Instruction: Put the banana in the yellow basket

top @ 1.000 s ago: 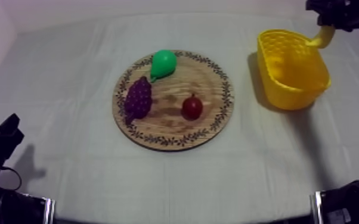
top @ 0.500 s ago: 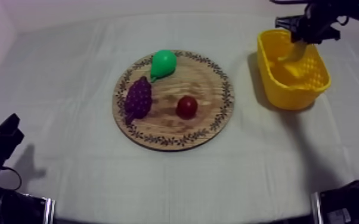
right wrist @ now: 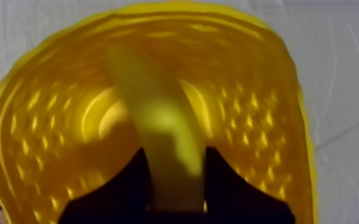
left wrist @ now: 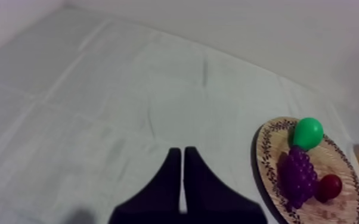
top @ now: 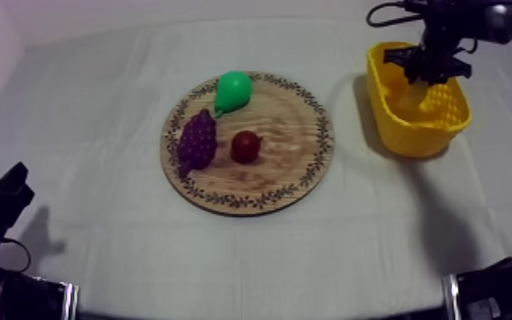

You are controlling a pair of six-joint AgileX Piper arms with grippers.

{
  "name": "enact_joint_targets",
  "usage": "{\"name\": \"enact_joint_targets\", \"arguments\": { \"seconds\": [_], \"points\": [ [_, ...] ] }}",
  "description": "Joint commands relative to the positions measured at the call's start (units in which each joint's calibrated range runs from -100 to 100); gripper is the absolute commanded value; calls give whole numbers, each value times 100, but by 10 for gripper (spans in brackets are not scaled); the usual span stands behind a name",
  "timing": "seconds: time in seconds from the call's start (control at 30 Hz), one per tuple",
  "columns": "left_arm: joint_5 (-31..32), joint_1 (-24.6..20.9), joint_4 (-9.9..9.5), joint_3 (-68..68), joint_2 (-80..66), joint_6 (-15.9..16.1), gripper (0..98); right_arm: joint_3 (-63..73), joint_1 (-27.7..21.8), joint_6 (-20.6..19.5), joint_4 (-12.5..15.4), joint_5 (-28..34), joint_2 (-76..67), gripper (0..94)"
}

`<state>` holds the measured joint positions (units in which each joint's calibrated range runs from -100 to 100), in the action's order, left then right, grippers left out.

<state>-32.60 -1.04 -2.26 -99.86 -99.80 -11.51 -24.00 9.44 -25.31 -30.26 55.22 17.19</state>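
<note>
Three fruits (top: 244,146) on one board (top: 287,117), one banana (right wrist: 164,128) gripped by right jaws, left jaws closed.

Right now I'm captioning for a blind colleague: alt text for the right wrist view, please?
The right gripper holds the banana between its black jaws, over the inside of the yellow basket. Grey-white cloth shows beyond the basket's rim.

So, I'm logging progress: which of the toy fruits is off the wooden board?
The banana, gripped in the right hand over the yellow basket; the pear, grapes and small red fruit all lie on the board.
</note>
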Motion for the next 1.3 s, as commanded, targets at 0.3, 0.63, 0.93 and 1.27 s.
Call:
{"name": "enact_joint_targets", "arguments": {
  "seconds": [0.3,0.63,0.93,1.27],
  "points": [
    [2,-1,-1,-3,-3,1,1,48,-48,-540,-407,189,5,804],
    [2,-1,-1,-3,-3,1,1,74,-90,-651,-517,217,-73,848],
    [2,-1,-1,-3,-3,1,1,238,-60,-558,-481,289,-382,854],
    [2,-1,-1,-3,-3,1,1,170,138,-37,-121,382,-1512,716]
  ]
}}
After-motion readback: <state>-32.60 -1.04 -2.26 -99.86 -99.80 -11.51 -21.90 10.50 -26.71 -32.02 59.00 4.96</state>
